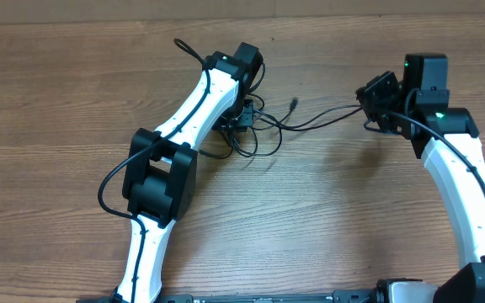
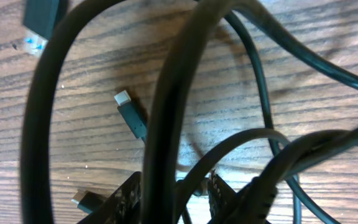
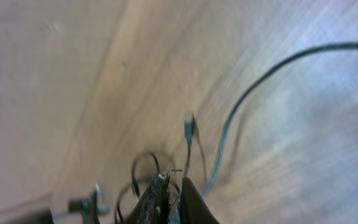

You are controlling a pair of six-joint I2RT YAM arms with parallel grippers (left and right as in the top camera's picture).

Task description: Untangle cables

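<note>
Overhead first: your thin black flexible cables sit in a loose knot on the brown wood-grain table, a bit left of centre, and the left gripper is right on top of that knot. Two long strands leave the pile and run across to the right gripper, which is well apart from the bundle. A small black plug end lies just beside those strands. In the left wrist view, black loops fill the frame and cross over each other, and a silver-tipped black plug lies flat on the wood inside one loop. The fingers at the bottom edge stand partly apart with strands running between them, but honestly you can't tell whether they're actually pinching anything. The right wrist view is pretty blurry. Its fingertips are pressed together, so that claw is closed, and a strand arcs from right beside the tips to the top right corner. Whether it's clamped in there is too smeared to call.
</note>
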